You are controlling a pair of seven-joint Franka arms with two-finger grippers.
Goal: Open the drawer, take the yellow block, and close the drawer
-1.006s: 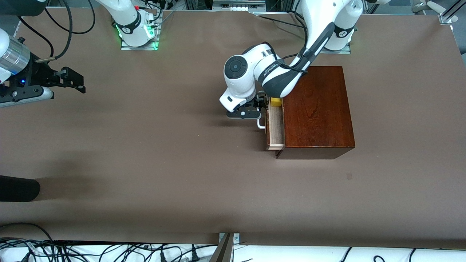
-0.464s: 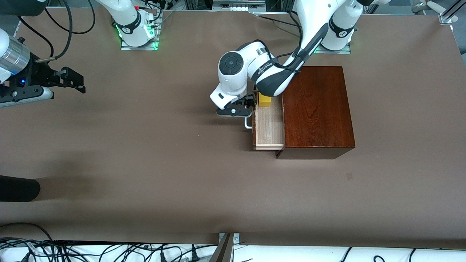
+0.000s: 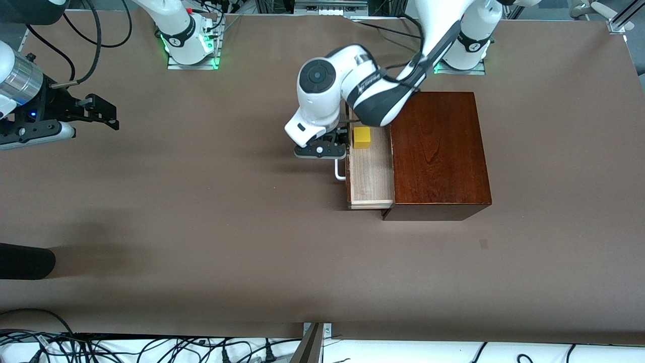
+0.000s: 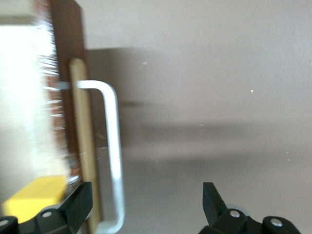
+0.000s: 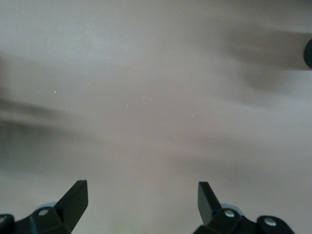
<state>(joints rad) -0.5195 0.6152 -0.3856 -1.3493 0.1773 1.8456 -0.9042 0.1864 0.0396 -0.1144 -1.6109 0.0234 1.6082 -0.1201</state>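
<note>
The drawer (image 3: 372,179) stands pulled out of the dark wooden box (image 3: 438,151) toward the right arm's end of the table, its pale inside showing. The yellow block (image 3: 361,137) lies in the drawer at the end farther from the front camera, and shows as a yellow corner (image 4: 36,195) in the left wrist view. My left gripper (image 3: 330,147) is open at the drawer front, its fingers raised above the white handle (image 4: 113,146) and no longer around it. My right gripper (image 3: 103,113) waits open over bare table at the right arm's end, with nothing between its fingertips (image 5: 142,200).
The left arm's white elbow (image 3: 317,83) hangs over the table just beside the box. A black rounded object (image 3: 25,261) juts in at the right arm's end, nearer the front camera. Cables (image 3: 151,348) run along the near table edge.
The drawer has slid out of the box toward the right arm's end, with the left gripper now above its handle. The yellow block, half hidden before, now shows fully. The right arm has not moved.
</note>
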